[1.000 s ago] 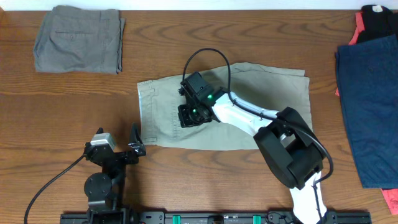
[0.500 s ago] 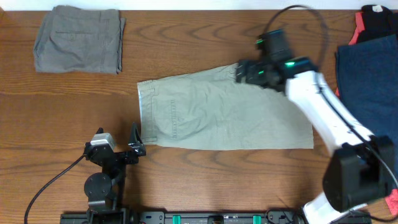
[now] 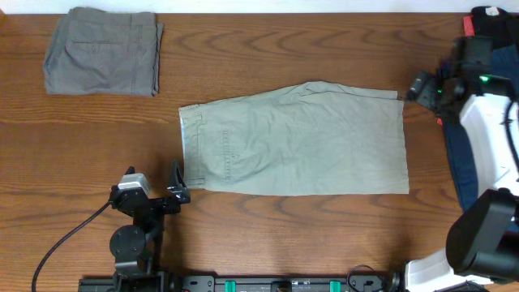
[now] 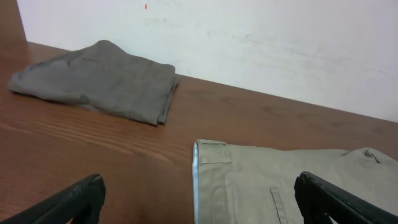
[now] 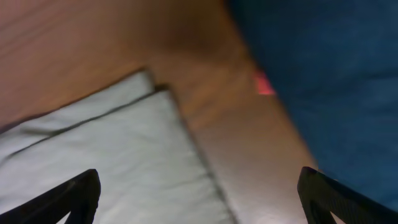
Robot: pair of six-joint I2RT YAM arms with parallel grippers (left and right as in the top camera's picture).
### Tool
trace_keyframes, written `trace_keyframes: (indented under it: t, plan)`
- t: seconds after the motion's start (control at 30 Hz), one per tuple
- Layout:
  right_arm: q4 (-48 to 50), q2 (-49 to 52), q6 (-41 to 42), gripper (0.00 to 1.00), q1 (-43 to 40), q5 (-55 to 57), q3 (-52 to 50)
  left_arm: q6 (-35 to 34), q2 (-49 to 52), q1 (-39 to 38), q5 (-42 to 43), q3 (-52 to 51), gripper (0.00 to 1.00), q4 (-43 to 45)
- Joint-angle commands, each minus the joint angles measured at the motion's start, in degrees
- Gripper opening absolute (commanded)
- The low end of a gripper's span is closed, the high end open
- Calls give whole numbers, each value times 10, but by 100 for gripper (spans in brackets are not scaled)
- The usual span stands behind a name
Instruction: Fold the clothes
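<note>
The pale khaki shorts (image 3: pixel 300 138) lie flat in the middle of the table, waistband to the left and leg hems to the right. My left gripper (image 3: pixel 178 185) hovers open at the waistband's near corner; in the left wrist view the gripper (image 4: pixel 199 205) is in the air beside the waistband edge of the shorts (image 4: pixel 280 180) without holding it. My right gripper (image 3: pixel 420 86) hovers open just past the shorts' far right corner. The blurred right wrist view shows that gripper (image 5: pixel 199 199) empty above the corner of the shorts (image 5: pixel 112 162) and bare wood.
A folded grey pair of shorts (image 3: pixel 101 50) (image 4: pixel 99 78) lies at the far left. A navy garment (image 3: pixel 486 146) (image 5: pixel 323 74) fills the right edge, with black and red garments (image 3: pixel 491 28) behind it. A white wall (image 4: pixel 261 43) stands behind the table.
My right gripper has opened and swung from over the shorts' left half to beyond their far right corner. The shorts now lie uncovered. The left arm has not moved.
</note>
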Motion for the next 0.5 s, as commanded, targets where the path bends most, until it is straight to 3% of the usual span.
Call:
trace_keyframes:
  t: [0.0,0.3,0.47]
  plan:
    - [-25,-5,-9,99,-32,16,-1,4,-3,-2,0,-15,98,-10]
    - [-39,-6,-9,99,-68,15,-1,2,-3,-2,0,-15,98,-9]
    - [-39,-6,-9,99,-68,15,-1,-49,-2,-2,53,-15,98,-6]
